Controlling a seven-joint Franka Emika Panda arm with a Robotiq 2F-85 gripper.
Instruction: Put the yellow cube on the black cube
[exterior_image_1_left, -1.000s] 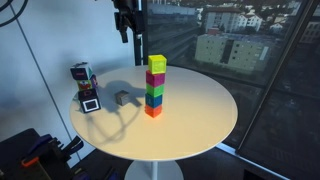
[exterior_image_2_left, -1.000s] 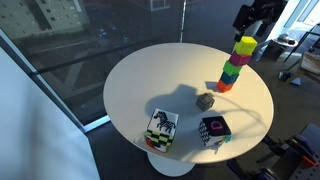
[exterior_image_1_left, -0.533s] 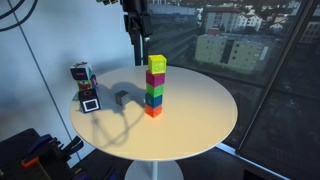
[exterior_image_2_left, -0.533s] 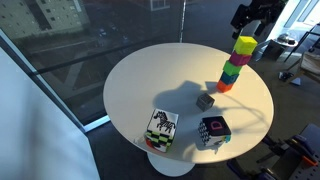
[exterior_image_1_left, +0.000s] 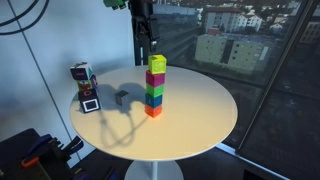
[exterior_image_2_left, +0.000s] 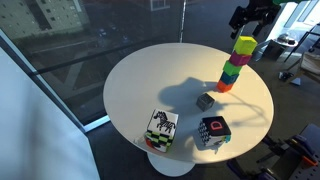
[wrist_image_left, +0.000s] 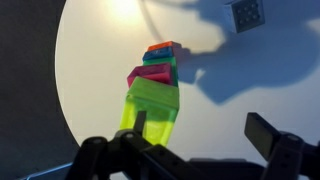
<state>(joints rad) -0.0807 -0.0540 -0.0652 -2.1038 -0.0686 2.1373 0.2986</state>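
The yellow cube (exterior_image_1_left: 157, 64) tops a tower of coloured cubes, above magenta, green, blue and orange ones, in both exterior views (exterior_image_2_left: 245, 45). In the wrist view it is at the lower left (wrist_image_left: 150, 104). The black cube (exterior_image_1_left: 122, 98) lies alone on the white round table (exterior_image_1_left: 205, 120), beside the tower (exterior_image_2_left: 205, 101), and shows at the top right of the wrist view (wrist_image_left: 247, 12). My gripper (exterior_image_1_left: 146, 38) hangs open and empty above the tower, a little to one side of it (exterior_image_2_left: 250, 27). Its fingers (wrist_image_left: 205, 130) hold nothing, and the yellow cube is by one finger.
Multicoloured toy blocks stand near the table edge. An exterior view shows two patterned blocks (exterior_image_2_left: 162, 128) (exterior_image_2_left: 213, 131) at the table's near edge. The coloured tower (exterior_image_1_left: 154, 90) is tall and narrow. Dark windows surround the table.
My gripper has moved sideways toward the tower and now hangs nearly over the yellow cube. The cubes have not moved.
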